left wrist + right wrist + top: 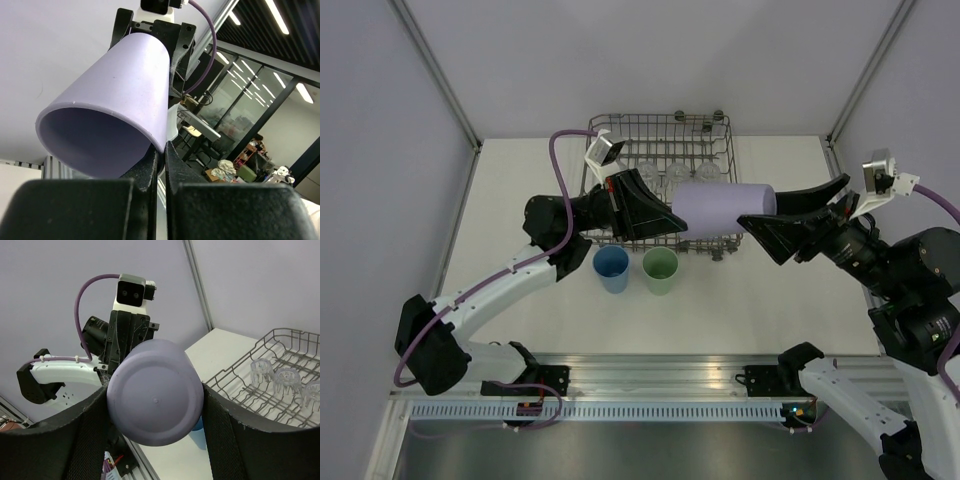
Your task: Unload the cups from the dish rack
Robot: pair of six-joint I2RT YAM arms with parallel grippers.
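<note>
The lilac cup [725, 208] hangs sideways at frame centre, over the dish rack [660, 118]'s front edge. The left gripper [678, 218] pinches its rim and the right gripper [760, 212] is letting go of its base. A knock could twist it loose.

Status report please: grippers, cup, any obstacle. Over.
Left gripper shut on lilac cup rim. Right gripper opening around its base; cup level over dish rack front. Blue cup, green cup stand in front of rack.

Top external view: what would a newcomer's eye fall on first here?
A lilac cup hangs sideways over the dish rack, held at one end: left fingers pinch its rim, right fingers flank its base. A blue cup and a green cup stand on the table before it.
</note>
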